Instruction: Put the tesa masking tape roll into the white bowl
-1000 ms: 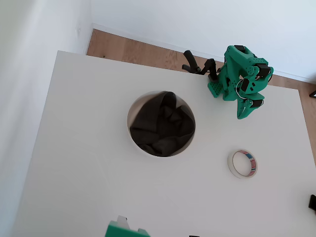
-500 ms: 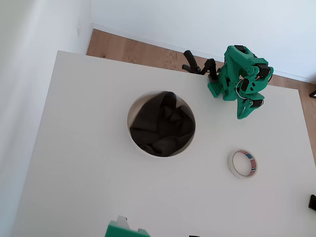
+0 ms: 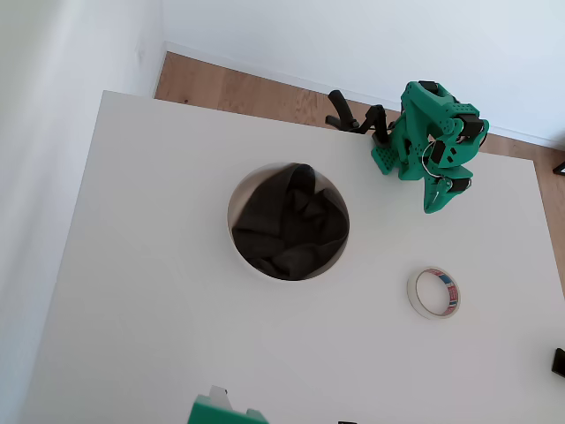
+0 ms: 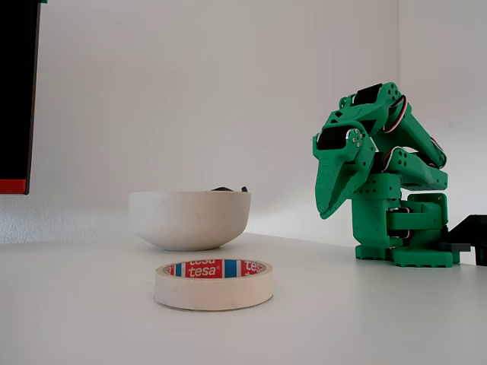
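A: Green gripper [image 4: 329, 207] folded back against its own arm, tip pointing down at the table, hanging above the surface. Fingers pressed together, nothing between them.

B: And the arm?

A: Tucked into a compact crouch over its base near the far edge of the white table [image 3: 159, 291] in the overhead view, gripper [image 3: 434, 205] aimed toward the near side.

B: The tape?

A: Tesa masking tape roll [image 3: 433, 293] lying flat on the table, hole facing straight up, so its axis is vertical. Cream ring, red and blue label on the inner core. Near the gripper in the overhead view, but apart from it.

B: The bowl?

A: White bowl [image 3: 241, 196] upright at mid-table, dark crumpled cloth [image 3: 290, 223] inside. In the fixed view, tape roll [image 4: 214, 284] in front, bowl [image 4: 189, 219] behind it, arm at right.
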Available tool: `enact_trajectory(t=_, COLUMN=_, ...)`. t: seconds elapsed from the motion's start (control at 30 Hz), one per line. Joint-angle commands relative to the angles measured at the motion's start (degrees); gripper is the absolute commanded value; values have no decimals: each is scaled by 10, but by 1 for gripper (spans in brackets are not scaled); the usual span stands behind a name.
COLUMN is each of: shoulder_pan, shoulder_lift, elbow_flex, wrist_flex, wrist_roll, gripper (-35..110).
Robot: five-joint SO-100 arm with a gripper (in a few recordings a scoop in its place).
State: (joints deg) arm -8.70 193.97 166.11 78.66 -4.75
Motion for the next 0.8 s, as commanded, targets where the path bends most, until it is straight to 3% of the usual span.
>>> enact_trajectory(t=0.0, shoulder_pan=-29, shoulder_lift=2, elbow_flex=-1, wrist_flex=8, wrist_roll=-24, gripper=-8)
enact_trajectory(t=0.53, shoulder_pan=-114, shoulder_lift=0, elbow_flex=3, wrist_flex=8, wrist_roll=-99, gripper=-8)
enact_trajectory(t=0.77, shoulder_pan=-33, shoulder_lift=1, elbow_flex=4, wrist_flex=3, wrist_roll=-90, gripper=-8)
